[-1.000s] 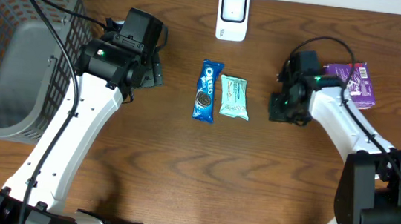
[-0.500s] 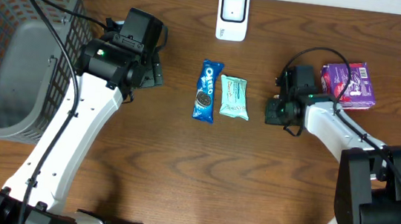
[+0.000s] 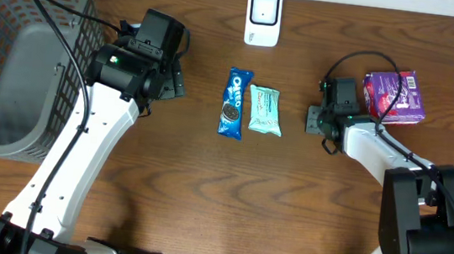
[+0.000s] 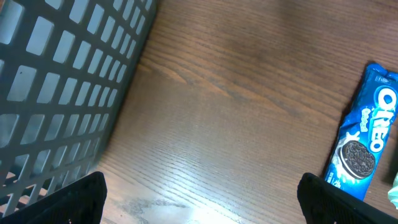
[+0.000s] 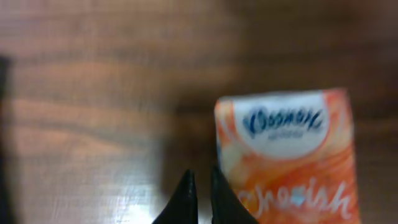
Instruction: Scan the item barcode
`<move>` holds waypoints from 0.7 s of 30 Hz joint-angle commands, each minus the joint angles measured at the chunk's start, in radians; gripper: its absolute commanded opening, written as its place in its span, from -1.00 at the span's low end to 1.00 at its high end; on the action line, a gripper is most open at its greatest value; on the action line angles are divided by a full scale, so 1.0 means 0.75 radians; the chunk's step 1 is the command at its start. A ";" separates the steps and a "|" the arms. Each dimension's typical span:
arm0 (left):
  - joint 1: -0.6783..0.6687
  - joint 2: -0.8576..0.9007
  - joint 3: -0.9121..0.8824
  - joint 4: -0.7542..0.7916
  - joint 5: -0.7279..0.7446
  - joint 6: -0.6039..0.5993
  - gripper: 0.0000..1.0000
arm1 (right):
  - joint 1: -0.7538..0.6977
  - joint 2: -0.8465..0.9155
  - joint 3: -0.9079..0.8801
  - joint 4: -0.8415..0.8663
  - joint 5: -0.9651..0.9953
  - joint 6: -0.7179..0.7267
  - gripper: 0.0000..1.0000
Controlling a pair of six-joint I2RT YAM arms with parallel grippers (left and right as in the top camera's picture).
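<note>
Barely begun: we hold nothing. Our right gripper (image 5: 199, 190) is pinched nearly closed, empty, just beside orange tissue packet (image 5: 286, 155) lying on table (image 3: 287, 201). Our left gripper (image 4: 202, 199) spread wide, empty. Scanner (image 3: 263, 17) well apart; pick-up and scan remain.

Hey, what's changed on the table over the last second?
The right arm drew back a little toward its base, uncovering more of the purple packet; the right claw stays shut and took hold of nothing. The left claw is open as before, and the Oreo pack, mint-green bar, white scanner and basket have not moved.
</note>
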 commanded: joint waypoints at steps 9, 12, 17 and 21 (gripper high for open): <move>0.003 0.003 0.002 -0.004 -0.009 -0.012 0.96 | -0.082 -0.010 0.374 -0.439 0.066 0.009 -0.97; 0.003 0.003 0.002 -0.004 -0.009 -0.012 0.96 | -0.083 -0.010 0.498 -0.655 0.003 0.009 -0.98; 0.003 0.003 0.002 -0.004 -0.009 -0.012 0.96 | -0.083 -0.010 0.551 -0.909 0.007 0.010 -0.97; 0.003 0.003 0.002 -0.004 -0.009 -0.012 0.96 | -0.084 -0.008 0.486 -1.033 0.006 0.015 -0.97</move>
